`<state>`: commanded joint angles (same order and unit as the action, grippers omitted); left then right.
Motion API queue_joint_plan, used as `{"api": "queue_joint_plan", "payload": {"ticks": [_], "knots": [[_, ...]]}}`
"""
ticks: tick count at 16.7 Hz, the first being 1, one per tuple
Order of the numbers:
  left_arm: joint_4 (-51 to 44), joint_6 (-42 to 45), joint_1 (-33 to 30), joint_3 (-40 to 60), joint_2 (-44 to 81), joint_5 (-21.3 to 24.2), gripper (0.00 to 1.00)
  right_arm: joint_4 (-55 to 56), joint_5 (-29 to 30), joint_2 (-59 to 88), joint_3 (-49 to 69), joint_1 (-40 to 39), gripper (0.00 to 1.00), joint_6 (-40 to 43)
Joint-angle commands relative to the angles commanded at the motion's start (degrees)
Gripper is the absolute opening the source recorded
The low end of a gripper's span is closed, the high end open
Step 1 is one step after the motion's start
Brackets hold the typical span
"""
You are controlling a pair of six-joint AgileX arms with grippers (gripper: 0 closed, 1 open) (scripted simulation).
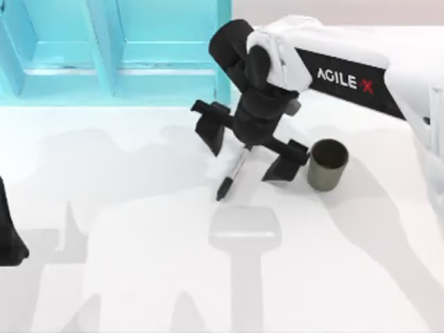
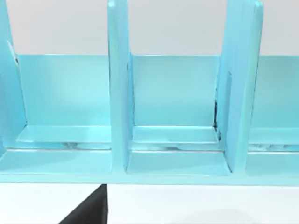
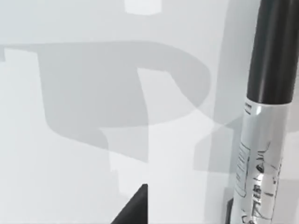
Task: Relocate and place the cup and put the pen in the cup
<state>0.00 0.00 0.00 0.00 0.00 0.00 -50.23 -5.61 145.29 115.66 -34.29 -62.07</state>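
Right claw point(image 1: 251, 151) over the middle of the white tabletop point(image 1: 139, 277), fingers spread wide, one to each side of the pen point(image 1: 232, 173). Pen slanting down out of the claw's centre, black end toward the tabletop; whether held by the claw or lying flat cannot be told from above. In the right wrist view, pen point(image 3: 266, 121) close by, black section above a silver barrel with small printing, over the shadowed tabletop point(image 3: 70, 163).

Cup point(image 1: 327, 164) upright on the tabletop, just beside the claw's finger on the right side, open mouth up, nothing seen inside.

Turquoise shelf unit point(image 1: 104, 48) along the far edge at the left, compartments open; in the left wrist view, shelf unit point(image 2: 173, 116) with bare compartments between upright dividers.

Left arm point(image 1: 8, 239) parked at the left edge of the tabletop.
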Motion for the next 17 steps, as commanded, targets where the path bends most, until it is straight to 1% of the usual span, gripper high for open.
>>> {"api": "queue_joint_plan", "payload": {"ticks": [6, 7, 14, 15, 17], "knots": [[0.0, 0.0, 0.0, 0.0, 0.0, 0.0, 1.00, 0.0, 0.0, 0.0, 0.0, 0.0, 0.02, 0.0], [0.0, 0.0, 0.0, 0.0, 0.0, 0.0, 1.00, 0.0, 0.0, 0.0, 0.0, 0.0, 0.00, 0.0], [0.0, 0.0, 0.0, 0.0, 0.0, 0.0, 1.00, 0.0, 0.0, 0.0, 0.0, 0.0, 0.00, 0.0], [0.0, 0.0, 0.0, 0.0, 0.0, 0.0, 1.00, -4.5, 2.1, -5.0, -1.2, 0.6, 0.00, 2.2], [0.0, 0.0, 0.0, 0.0, 0.0, 0.0, 1.00, -4.7, 2.1, -5.9, -1.8, 0.2, 0.00, 1.9]]}}
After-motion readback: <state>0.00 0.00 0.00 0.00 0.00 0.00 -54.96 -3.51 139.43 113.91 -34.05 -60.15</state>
